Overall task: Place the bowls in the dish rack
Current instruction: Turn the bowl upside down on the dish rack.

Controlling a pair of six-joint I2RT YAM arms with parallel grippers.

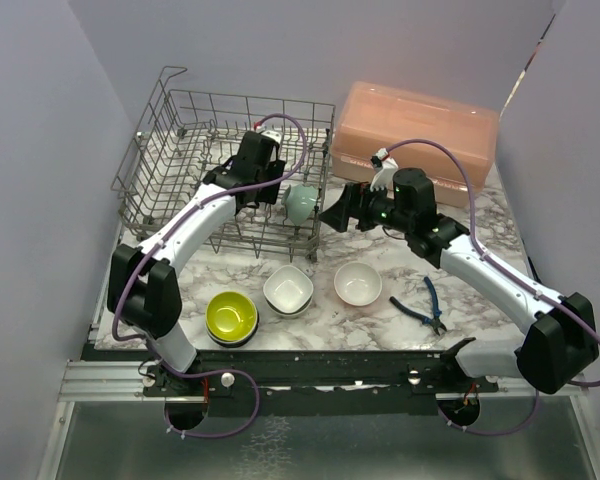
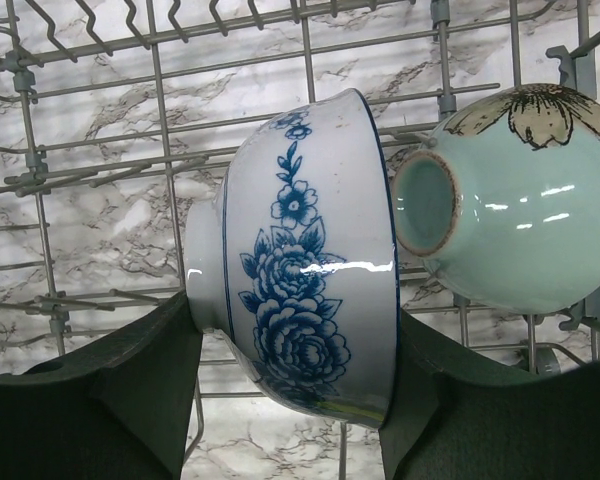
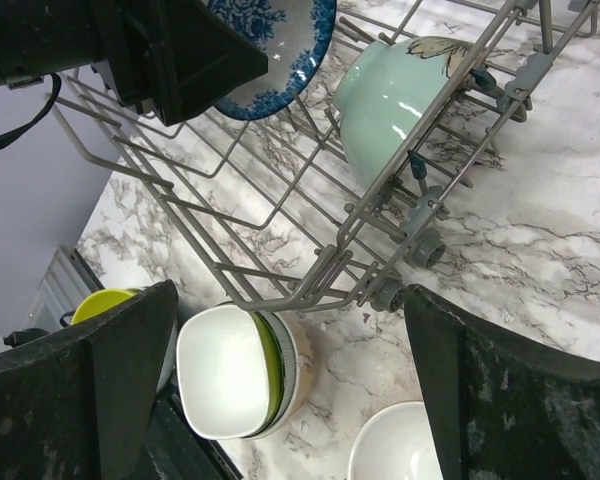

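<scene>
- While the left end effector is clamping the flowered bowl foot-to-rim inside the dish rack, it is looking slippery, brittle
- the right end effector is hanging released nearby

Glossy glazed bowls; rack bare mtl wire.
</scene>
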